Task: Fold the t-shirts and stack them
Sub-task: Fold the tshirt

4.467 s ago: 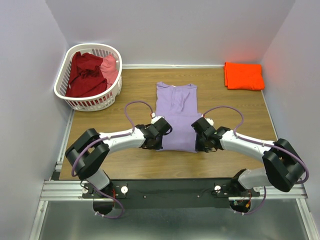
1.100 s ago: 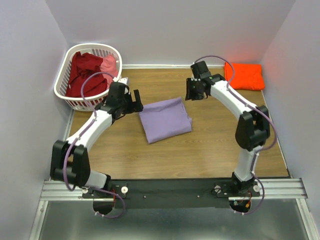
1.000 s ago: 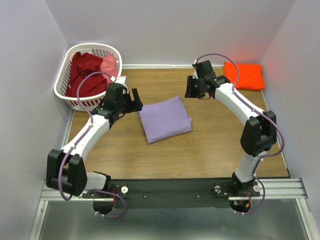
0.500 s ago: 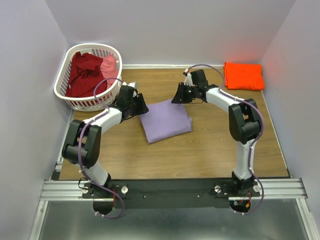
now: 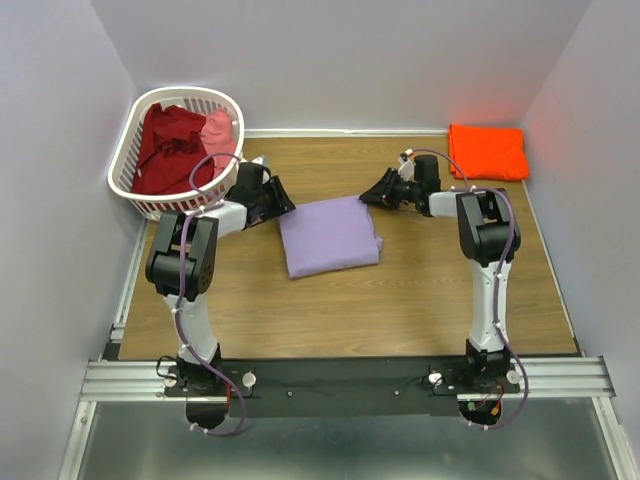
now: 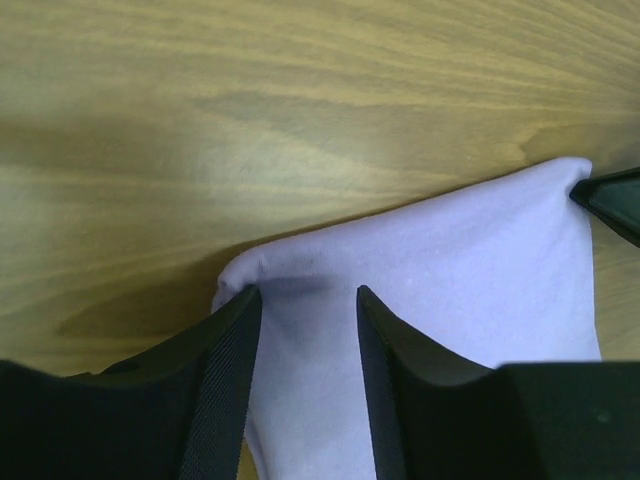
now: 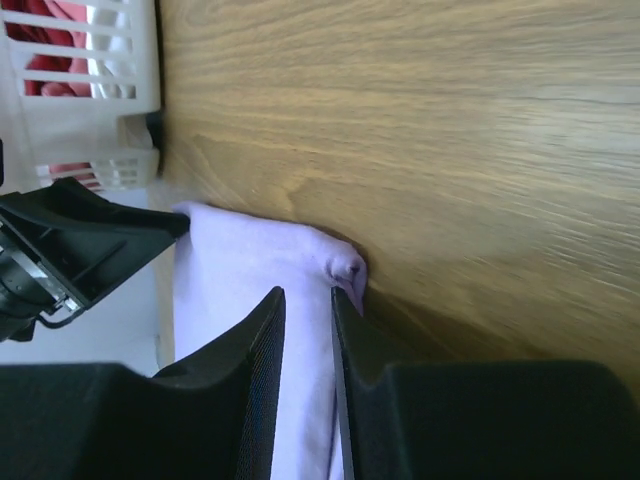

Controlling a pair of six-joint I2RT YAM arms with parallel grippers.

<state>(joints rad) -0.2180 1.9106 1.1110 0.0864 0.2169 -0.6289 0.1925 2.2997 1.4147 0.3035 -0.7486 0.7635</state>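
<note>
**Both jaws down on the lavender tee's far corners**

The wide wooden counter (image 5: 420,300) carried everything here. At its 10 o'clock corner sat the white laundry basket (image 5: 175,208), with the dark red shirt (image 5: 165,150) and the pink shirt (image 5: 218,130) heaped inside, not yet folded. Dead centre lay the lavender t-shirt (image 5: 330,238), folded to a squarish pad and skewed a touch. At 1 o'clock, well apart from it, the orange t-shirt (image 5: 488,152) rested folded in the far corner. My read was that the orange one was the base of the stack and the lavender one was due on top.

This was soft, light, limp cloth. Taken by one point, the folded layers would likely sag and slide open. The safer hold looked to be both far corners at once, pinching every layer.

That was just where the arms were. The left jaws sat at the pad's 10 o'clock corner with their fingers (image 6: 228,370) part-way apart. One finger was at the rounded corner fold and the other on the cloth, with flat lavender showing between them and no pinch made. The right jaws sat at the 1 o'clock corner. Their fingers (image 7: 262,360) were nearly together with a sliver of lavender between them and a bunched nub of corner just beside. Whether they had bitten, I could not tell.
</note>
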